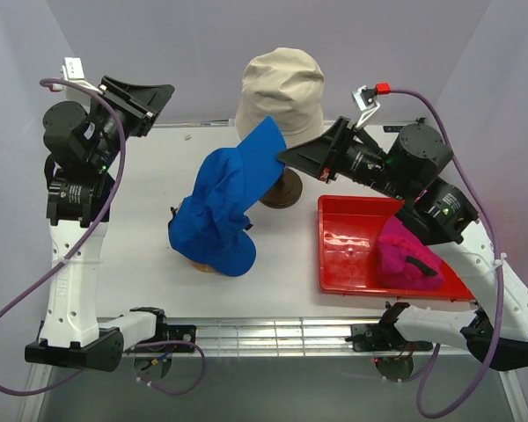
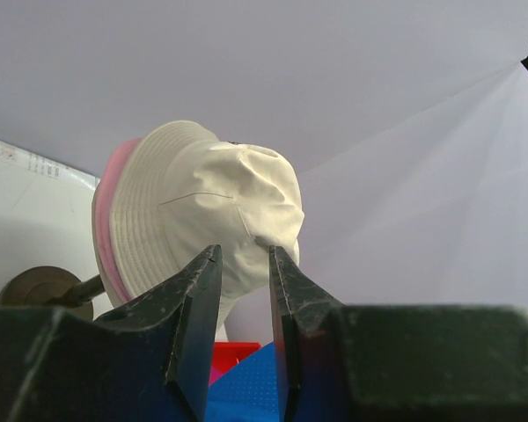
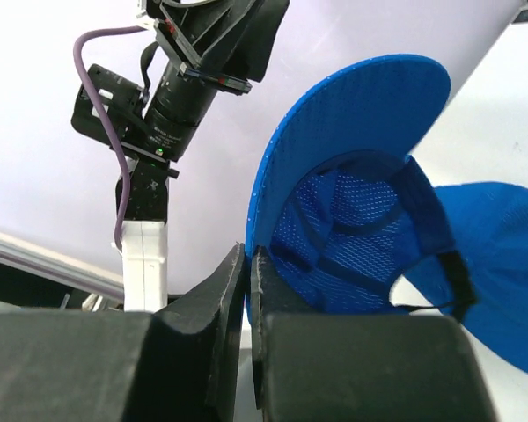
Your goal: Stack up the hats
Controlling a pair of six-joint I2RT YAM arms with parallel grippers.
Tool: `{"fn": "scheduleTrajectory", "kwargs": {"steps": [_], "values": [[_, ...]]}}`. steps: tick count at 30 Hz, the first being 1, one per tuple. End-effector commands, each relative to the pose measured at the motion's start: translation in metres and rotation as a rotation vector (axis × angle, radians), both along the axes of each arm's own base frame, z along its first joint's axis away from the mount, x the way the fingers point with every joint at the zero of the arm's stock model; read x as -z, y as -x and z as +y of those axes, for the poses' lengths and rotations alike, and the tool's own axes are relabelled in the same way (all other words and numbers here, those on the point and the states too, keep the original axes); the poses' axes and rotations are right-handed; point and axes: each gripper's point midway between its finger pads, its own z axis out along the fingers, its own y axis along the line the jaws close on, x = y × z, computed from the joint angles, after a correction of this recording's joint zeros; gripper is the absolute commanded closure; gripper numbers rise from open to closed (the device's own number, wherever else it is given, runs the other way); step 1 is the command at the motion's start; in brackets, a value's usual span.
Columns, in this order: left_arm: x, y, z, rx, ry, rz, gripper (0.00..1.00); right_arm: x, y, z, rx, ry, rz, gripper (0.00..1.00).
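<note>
Judging by how things lie, we put the stacking at about halfway. The beige bucket hat (image 1: 282, 83) sits over the pink bucket hat (image 2: 113, 230) on the dark stand (image 1: 280, 192) at the back of the table, only a pink rim showing beneath it. Two hats are left: the blue cap (image 1: 224, 198), now in hand, and the magenta cap (image 1: 405, 255), which lies in the red tray (image 1: 343, 237) at the near right.

Our right gripper (image 1: 283, 161) has its jaws pinched on the edge of the blue cap's brim. The left gripper (image 1: 154, 95) hangs high at the far left, its jaws narrowly parted on nothing.

The blue cap hangs in the air over mid-table, its crown above a second blue cap on the wooden block (image 1: 200, 265). Its long axis runs diagonally from near left to far right. The brim is raised and points toward the beige hat, with the mesh lining showing from below.
</note>
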Motion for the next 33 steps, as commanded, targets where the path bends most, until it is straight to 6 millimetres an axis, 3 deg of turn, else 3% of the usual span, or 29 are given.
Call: {"fn": "scheduleTrajectory", "kwargs": {"steps": [1,5,6,10,19,21,22,23,24,25,26,28,33], "values": [[-0.017,0.002,0.005,-0.033,-0.017,-0.043,0.61,-0.03,-0.007,0.004,0.091,-0.143,-0.071,0.92],[-0.027,-0.003,0.008,-0.052,-0.047,-0.055,0.61,-0.021,-0.012,0.031,0.124,-0.162,-0.067,0.92],[-0.029,-0.003,0.008,-0.056,-0.055,-0.057,0.61,-0.028,-0.008,0.037,0.132,-0.175,-0.075,0.92],[-0.032,0.001,0.016,-0.103,-0.079,-0.066,0.61,-0.026,-0.01,0.066,0.174,-0.13,-0.1,0.92],[-0.043,0.028,0.033,-0.184,-0.125,-0.12,0.54,-0.018,-0.028,0.089,0.283,-0.111,-0.118,0.92],[-0.051,0.034,0.037,-0.206,-0.126,-0.14,0.51,-0.031,-0.028,0.091,0.287,-0.126,-0.128,0.92],[-0.054,0.037,0.037,-0.207,-0.129,-0.146,0.51,-0.025,-0.031,0.101,0.285,-0.103,-0.127,0.92],[-0.056,0.039,0.037,-0.208,-0.13,-0.151,0.51,-0.044,-0.03,0.098,0.293,-0.132,-0.14,0.92],[-0.062,0.043,0.038,-0.209,-0.129,-0.166,0.5,-0.049,-0.03,0.101,0.293,-0.136,-0.151,0.92],[-0.063,0.044,0.038,-0.21,-0.128,-0.169,0.5,-0.039,-0.034,0.111,0.292,-0.098,-0.142,0.92],[-0.063,0.045,0.039,-0.214,-0.125,-0.17,0.5,-0.046,-0.033,0.112,0.292,-0.107,-0.148,0.92],[-0.064,0.048,0.039,-0.216,-0.125,-0.173,0.49,-0.042,-0.036,0.117,0.3,-0.093,-0.15,0.92],[-0.057,0.051,0.038,-0.207,-0.112,-0.171,0.47,-0.028,-0.046,0.119,0.349,-0.093,-0.159,0.92]]}}
